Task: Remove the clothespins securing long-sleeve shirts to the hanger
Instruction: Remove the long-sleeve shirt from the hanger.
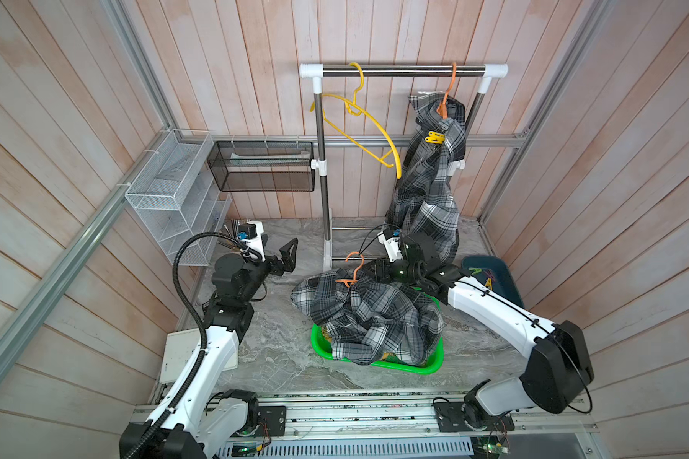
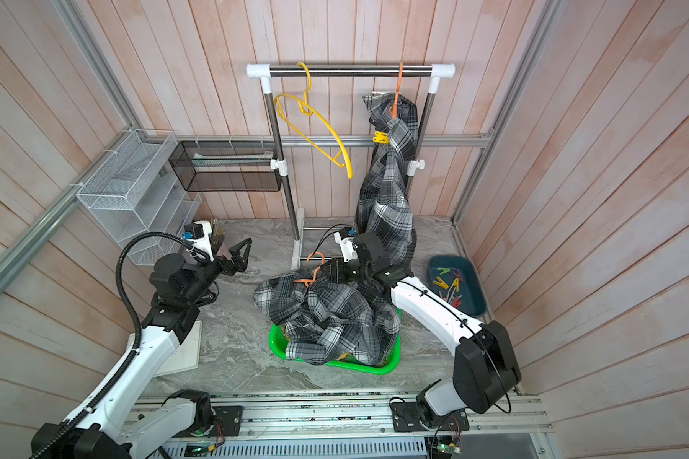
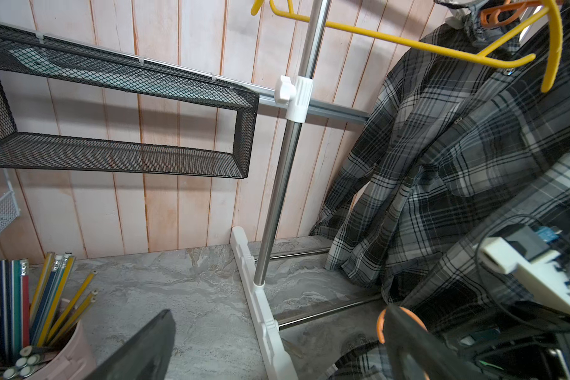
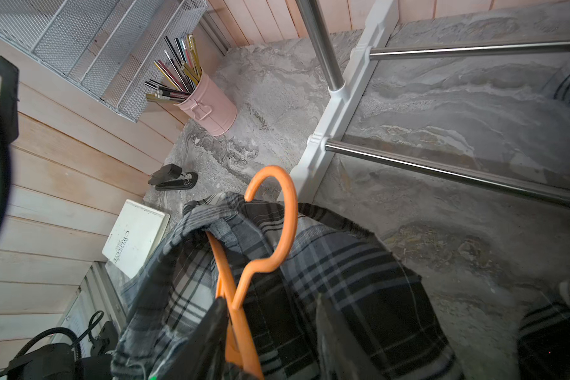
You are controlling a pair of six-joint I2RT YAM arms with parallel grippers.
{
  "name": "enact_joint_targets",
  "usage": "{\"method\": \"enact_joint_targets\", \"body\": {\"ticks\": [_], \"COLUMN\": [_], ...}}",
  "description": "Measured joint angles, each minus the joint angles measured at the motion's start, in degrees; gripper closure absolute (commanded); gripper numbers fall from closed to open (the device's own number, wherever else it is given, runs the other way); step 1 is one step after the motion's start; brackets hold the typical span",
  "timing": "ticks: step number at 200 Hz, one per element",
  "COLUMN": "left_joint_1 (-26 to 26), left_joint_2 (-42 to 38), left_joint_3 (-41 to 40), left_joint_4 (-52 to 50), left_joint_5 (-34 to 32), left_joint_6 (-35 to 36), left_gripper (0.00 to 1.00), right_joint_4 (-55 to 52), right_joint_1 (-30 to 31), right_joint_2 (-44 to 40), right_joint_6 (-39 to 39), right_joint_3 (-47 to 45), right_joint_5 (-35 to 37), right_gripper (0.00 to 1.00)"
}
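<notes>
A grey plaid long-sleeve shirt point(image 1: 430, 190) point(image 2: 386, 198) point(image 3: 441, 164) hangs from an orange hanger point(image 1: 448, 91) on the rail. A yellow clothespin point(image 1: 434, 137) point(image 2: 380, 137) is clipped near its shoulder. A second grey plaid shirt point(image 1: 366, 314) point(image 2: 327, 314), on its own orange hanger point(image 1: 353, 270) point(image 4: 283, 230), lies heaped over the green basket point(image 1: 434, 365). My right gripper point(image 1: 368, 270) point(image 4: 273, 316) is part open at that hanger's neck and the cloth around it. My left gripper point(image 1: 293, 256) point(image 3: 277, 345) is open and empty, left of the rack's foot.
A blue tray point(image 1: 506, 278) point(image 2: 476, 290) at the right holds several loose clothespins point(image 2: 450, 284). An empty yellow hanger point(image 1: 359, 119) hangs on the rail. Black mesh basket point(image 1: 263, 167) and white wire shelf point(image 1: 168, 190) line the wall. Pink pencil cup point(image 4: 211, 108), stapler point(image 4: 173, 179), white book point(image 4: 135, 237) sit left.
</notes>
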Motion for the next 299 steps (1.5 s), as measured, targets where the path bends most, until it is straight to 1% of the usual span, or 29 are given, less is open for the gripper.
{"method": "enact_joint_targets", "body": {"ticks": [32,38,52,58,64,72,83,89,108,123,133,144,156,185,207,236,243,261,284,296,299], "left_joint_1": [0.31,0.31,0.31,0.31,0.31,0.35,0.37,0.42,0.42,0.42,0.42,0.42,0.42,0.42,0.42,0.42,0.42,0.39,0.02,-0.2,-0.24], "left_joint_2": [-0.07,-0.07,-0.11,-0.15,-0.22,-0.26,-0.26,-0.26,-0.26,-0.24,-0.17,0.17,0.96,4.48,7.34,8.48,8.52,8.76,10.1,11.19,11.43], "left_joint_3": [0.0,0.0,-0.11,-0.2,-0.33,-0.48,-0.59,-0.61,-0.61,-0.61,-0.61,-0.61,-0.61,-0.37,0.04,0.09,0.09,0.09,0.15,0.31,0.37], "left_joint_4": [0.02,0.02,0.07,0.07,0.09,0.09,0.04,0.02,0.07,0.07,0.13,0.42,0.63,-0.79,-2.97,-4.66,-4.76,-4.7,-4.24,-4.22,-4.26], "left_joint_5": [0.09,0.09,0.11,0.11,0.13,0.28,0.37,0.5,1.11,2.23,3.43,5.25,7.8,13.2,16.72,20.41,21.4,23.78,26.69,27.87,28.17], "left_joint_6": [-0.35,-0.39,-0.5,-0.5,-0.5,-0.52,-0.55,-0.57,-0.81,-1.01,-0.9,-1.07,-1.2,-0.7,-0.24,-0.24,-0.24,0.02,-0.81,-0.63,-1.27], "left_gripper": [0.0,0.0,0.0,0.0,0.0,0.0,0.0,0.0,0.02,0.05,0.09,0.17,0.24,0.29,0.35,0.38,0.4,0.55,0.83,1.0,1.0], "right_joint_4": [5.35,6.45,9.03,9.94,10.58,11.23,11.85,12.0,12.0,11.28,10.95,10.49,10.38,10.27,10.23,9.99,9.88,9.86,9.9,9.9,9.92], "right_joint_1": [-0.72,-0.85,-1.16,-1.27,-1.38,-1.49,-1.57,-1.57,-1.55,-1.79,-2.16,-2.95,-4.04,-7.37,-9.33,-10.88,-11.19,-11.61,-12.04,-12.28,-12.31], "right_joint_2": [4.02,4.59,6.05,6.62,7.1,7.56,7.67,7.63,6.43,3.61,0.94,-2.49,-6.25,-13.99,-16.24,-16.46,-16.48,-16.48,-16.48,-16.48,-16.48], "right_joint_6": [1.73,2.12,3.13,3.41,3.39,3.78,3.54,3.43,1.64,-0.83,-2.54,-4.35,-6.12,-8.87,-9.6,-9.99,-9.99,-10.08,-10.16,-10.14,-10.14], "right_joint_3": [0.81,0.81,0.83,0.92,1.05,1.2,1.53,1.9,2.82,2.73,2.62,2.62,2.62,2.73,2.86,2.91,2.91,2.91,2.91,2.91,2.91], "right_joint_5": [-3.96,-4.76,-6.67,-7.5,-8.22,-8.96,-10.29,-10.86,-11.93,-12.09,-12.31,-12.55,-12.92,-14.4,-16.0,-17.38,-17.66,-18.12,-18.88,-19.23,-19.3], "right_gripper": [0.55,0.56,0.67,0.73,0.81,0.89,0.96,0.99,1.0,1.0,1.0,1.0,1.0,1.0,1.0,1.0,1.0,1.0,1.0,1.0,1.0]}}
